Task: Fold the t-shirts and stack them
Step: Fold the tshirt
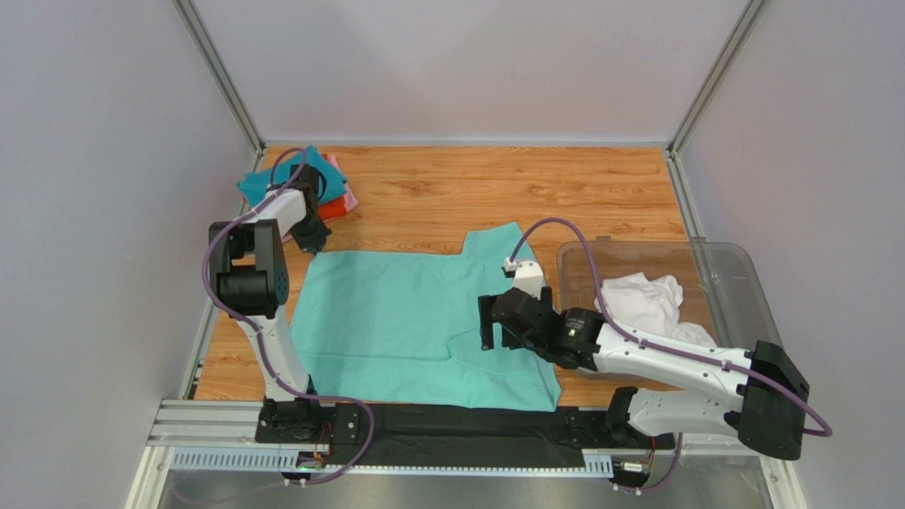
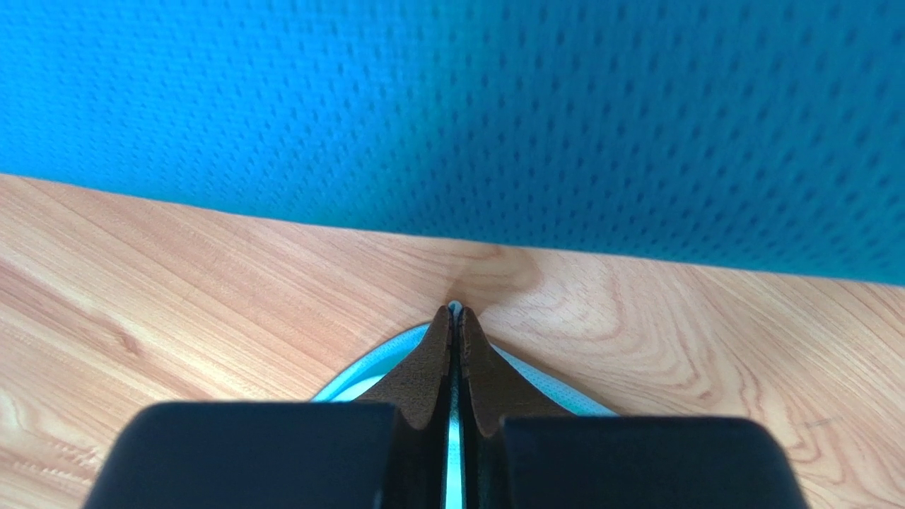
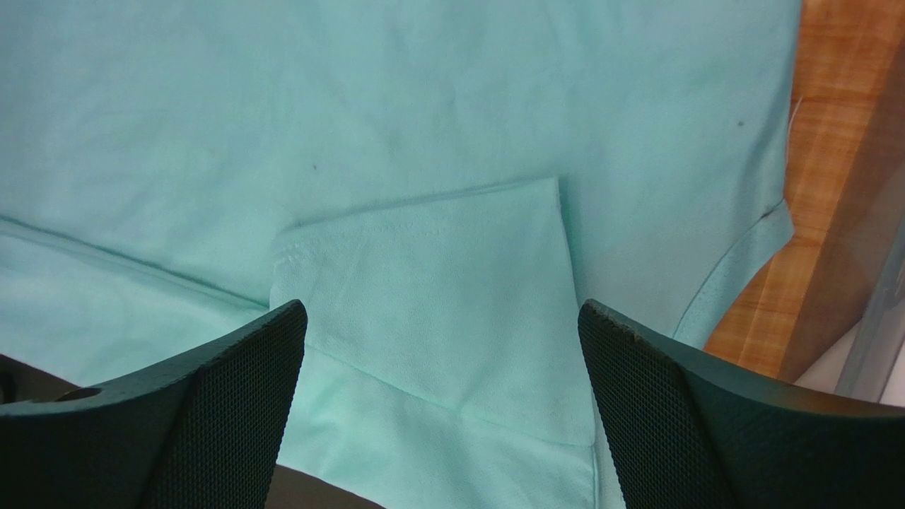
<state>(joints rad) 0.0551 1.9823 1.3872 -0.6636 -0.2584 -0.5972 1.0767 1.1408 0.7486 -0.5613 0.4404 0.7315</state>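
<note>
- My left hand (image 2: 455, 315) is pinched shut on the edge of the mint-green t-shirt (image 1: 393, 318), probably so I can lift it for a fold.
- My right hand (image 3: 438, 313) hovers wide, with the tucked sleeve (image 3: 467, 265) directly beneath it.

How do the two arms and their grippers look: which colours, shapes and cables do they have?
The left arm and the right arm have white links and black joints. A purple cable runs along each. The left gripper has black fingers with thin brown tips; the right gripper has broad, curved black fingers with a dotted texture. I see small white markings on the right arm's black wrist.
</note>
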